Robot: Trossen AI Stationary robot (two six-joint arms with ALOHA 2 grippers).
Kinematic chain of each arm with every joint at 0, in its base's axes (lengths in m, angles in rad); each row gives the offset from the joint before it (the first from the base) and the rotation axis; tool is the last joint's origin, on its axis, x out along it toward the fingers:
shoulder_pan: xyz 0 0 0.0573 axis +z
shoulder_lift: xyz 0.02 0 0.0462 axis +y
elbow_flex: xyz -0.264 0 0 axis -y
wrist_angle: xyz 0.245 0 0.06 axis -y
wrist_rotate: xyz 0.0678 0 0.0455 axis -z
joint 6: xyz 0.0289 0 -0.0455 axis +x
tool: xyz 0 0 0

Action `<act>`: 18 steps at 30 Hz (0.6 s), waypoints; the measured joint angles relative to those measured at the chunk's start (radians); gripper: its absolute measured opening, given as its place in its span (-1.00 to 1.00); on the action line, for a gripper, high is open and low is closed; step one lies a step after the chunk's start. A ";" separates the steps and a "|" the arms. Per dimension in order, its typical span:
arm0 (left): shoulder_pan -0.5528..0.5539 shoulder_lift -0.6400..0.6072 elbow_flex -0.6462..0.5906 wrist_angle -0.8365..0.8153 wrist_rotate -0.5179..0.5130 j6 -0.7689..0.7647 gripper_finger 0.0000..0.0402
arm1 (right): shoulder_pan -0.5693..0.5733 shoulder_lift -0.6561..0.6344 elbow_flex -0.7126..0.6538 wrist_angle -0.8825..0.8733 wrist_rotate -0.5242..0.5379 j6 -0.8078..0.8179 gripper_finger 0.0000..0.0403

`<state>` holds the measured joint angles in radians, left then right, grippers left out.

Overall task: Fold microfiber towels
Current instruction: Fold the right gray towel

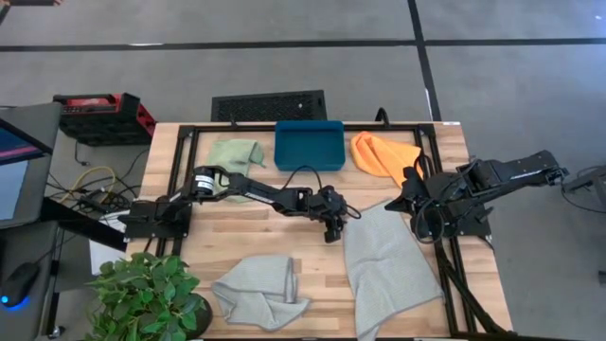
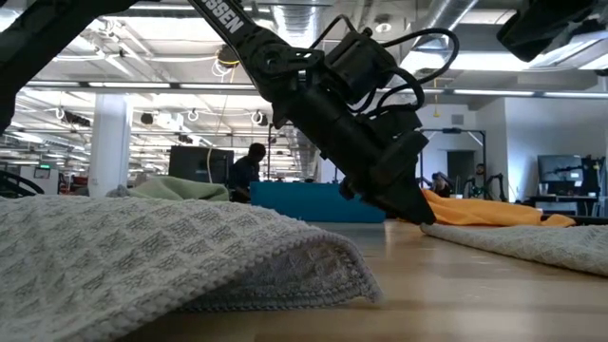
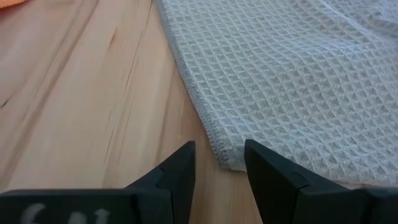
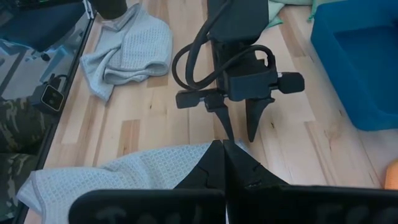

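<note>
Four microfiber towels on the table, both end effectors at the flat grey one

The flat grey towel lies spread at the table's right front, the crumpled grey towel to its left; the green towel and orange towel flank the teal tray at the back. The left end effector, fingers spread, stands at the flat towel's corner. The right end effector, fingers pressed together, hovers over that towel's far edge

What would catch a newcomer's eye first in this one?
Two dark arms meet mid-table over a flat grey towel: the left claw stands open at its corner, the right claw shut above its far edge. Behind sit a blue tray and an orange towel.
</note>
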<state>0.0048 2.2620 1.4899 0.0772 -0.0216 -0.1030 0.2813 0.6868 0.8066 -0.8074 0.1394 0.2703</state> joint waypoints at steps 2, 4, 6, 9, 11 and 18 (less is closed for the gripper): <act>0.000 0.000 0.000 -0.002 0.000 -0.009 -0.35 | 0.000 0.000 0.000 0.000 0.000 0.000 -0.96; 0.000 0.000 0.000 -0.003 0.000 -0.012 -0.35 | 0.000 0.000 0.000 0.000 0.000 0.000 -0.96; 0.000 0.000 0.000 -0.003 0.004 -0.014 -0.35 | 0.000 0.000 0.000 0.000 0.000 0.000 -0.96; 0.000 0.010 0.000 0.009 0.056 -0.024 -0.35 | 0.000 0.000 0.000 0.000 0.000 0.000 -0.96; -0.001 0.025 0.000 0.025 0.082 -0.030 -0.35 | 0.000 0.000 -0.001 0.000 0.000 0.000 -0.96; -0.005 0.070 0.006 0.081 0.091 -0.037 -0.35 | 0.000 0.000 -0.001 0.000 0.000 0.000 -0.96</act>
<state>0.0002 2.3319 1.4957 0.1583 0.0691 -0.1398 0.2813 0.6872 0.8055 -0.8070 0.1390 0.2707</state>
